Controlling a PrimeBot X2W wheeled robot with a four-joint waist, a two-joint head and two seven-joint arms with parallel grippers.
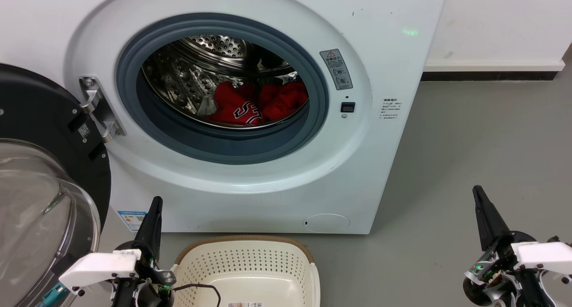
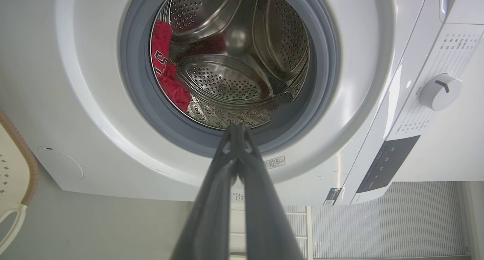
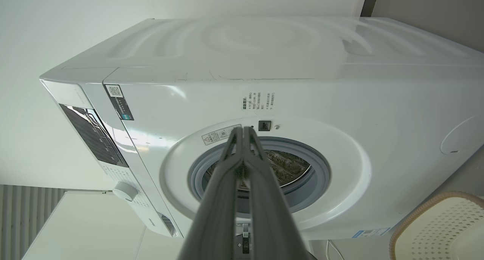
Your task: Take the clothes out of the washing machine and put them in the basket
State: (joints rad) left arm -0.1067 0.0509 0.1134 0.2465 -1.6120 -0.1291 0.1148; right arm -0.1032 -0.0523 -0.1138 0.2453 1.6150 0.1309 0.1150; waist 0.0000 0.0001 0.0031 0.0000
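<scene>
Grey floor, clothes well beyond left claw

All views toward the washing machine

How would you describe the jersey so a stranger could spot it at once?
Look at the big white washing machine, through its open porthole into the steel drum. Red clothes lie at the bottom; the jersey is the front left piece, the one with black, white-edged lettering, while the garment to its right is plain red.
</scene>
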